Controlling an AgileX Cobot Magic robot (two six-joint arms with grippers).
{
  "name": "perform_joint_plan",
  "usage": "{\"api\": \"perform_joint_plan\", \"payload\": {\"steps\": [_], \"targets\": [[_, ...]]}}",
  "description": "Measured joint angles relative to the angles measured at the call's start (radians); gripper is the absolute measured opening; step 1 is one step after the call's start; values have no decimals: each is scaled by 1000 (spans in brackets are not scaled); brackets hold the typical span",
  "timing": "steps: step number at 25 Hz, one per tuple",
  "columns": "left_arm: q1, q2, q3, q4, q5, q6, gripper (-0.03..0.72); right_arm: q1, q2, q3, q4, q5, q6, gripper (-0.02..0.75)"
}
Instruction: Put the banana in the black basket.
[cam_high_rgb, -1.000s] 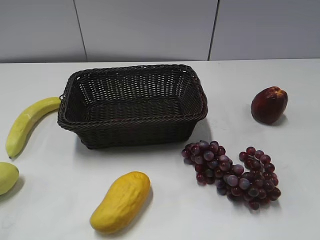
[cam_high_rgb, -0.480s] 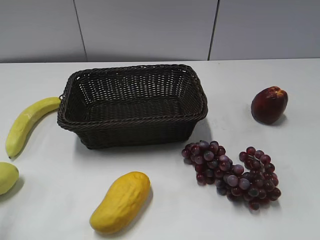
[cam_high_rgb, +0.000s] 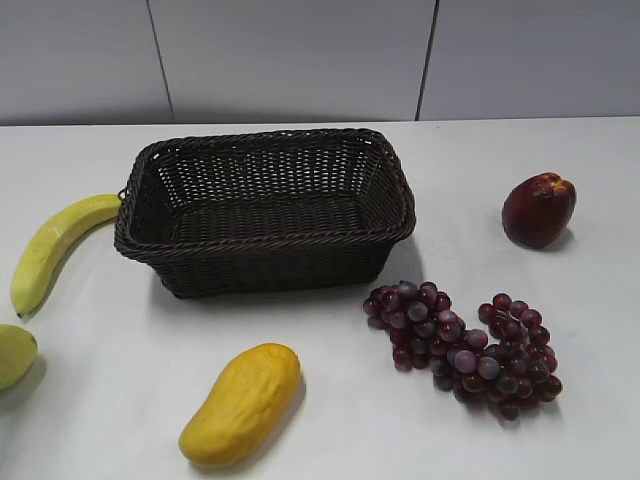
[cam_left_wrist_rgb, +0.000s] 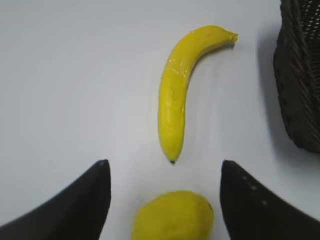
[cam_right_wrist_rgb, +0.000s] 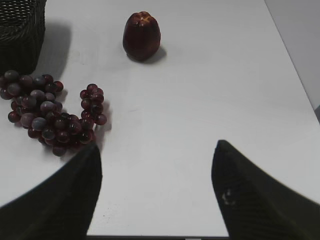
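Observation:
The banana (cam_high_rgb: 52, 248) lies on the white table left of the black basket (cam_high_rgb: 265, 245), its upper tip near the basket's left rim. In the left wrist view the banana (cam_left_wrist_rgb: 177, 90) lies ahead of my open left gripper (cam_left_wrist_rgb: 165, 172), with the basket's wall (cam_left_wrist_rgb: 300, 75) at the right edge. A pale green rounded fruit (cam_left_wrist_rgb: 172, 215) sits between the left fingers, below the banana's tip. My right gripper (cam_right_wrist_rgb: 156, 160) is open and empty over bare table. Neither gripper shows in the exterior view.
An orange-yellow mango-like fruit (cam_high_rgb: 242, 403) lies in front of the basket. A bunch of dark grapes (cam_high_rgb: 462, 346) lies at the right front, also in the right wrist view (cam_right_wrist_rgb: 50, 112). A dark red apple (cam_high_rgb: 538, 209) stands at the right. The pale green fruit (cam_high_rgb: 14, 355) sits at the left edge.
The pale green fruit shows just as much as before at the left edge of the exterior view. Nothing has visibly moved.

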Motion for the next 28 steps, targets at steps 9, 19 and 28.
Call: {"api": "perform_joint_plan", "payload": {"steps": [9,19,28], "targets": [[-85,343,-205,10,1,29,665,0,0,0,0,0,0,551],[-86,594,-323,38,-20,30,665,0,0,0,0,0,0,551],[-86,721,-388,95,-55,30,663,0,0,0,0,0,0,551]]}}
